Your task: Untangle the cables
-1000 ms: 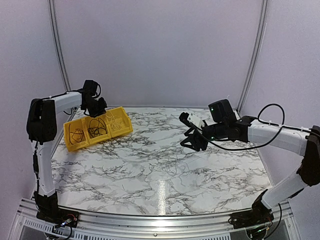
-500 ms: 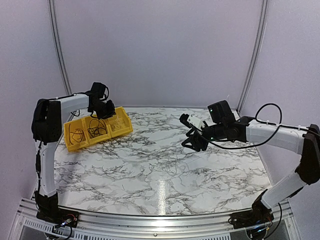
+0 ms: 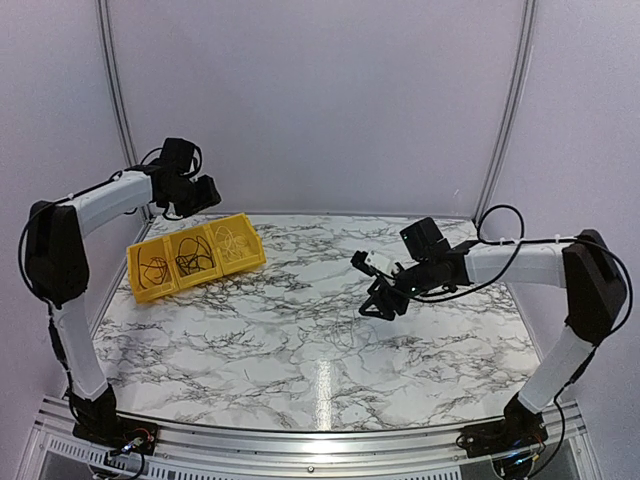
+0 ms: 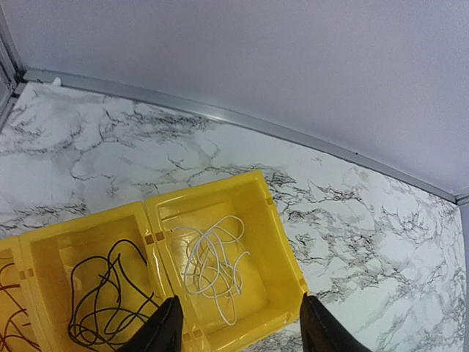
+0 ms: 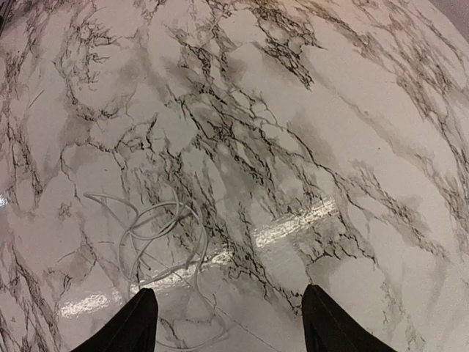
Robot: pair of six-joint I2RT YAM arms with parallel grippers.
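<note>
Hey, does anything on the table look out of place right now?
Yes: one pale cable lies in a loose coil on the bare marble table, outside the yellow bin. The white cable and black cable each sit in their own compartment of that bin.

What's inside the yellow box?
The yellow box holds a white cable in one end compartment, a black cable in the middle, a dark cable at the other end. The thin coils hide almost nothing underneath.
</note>
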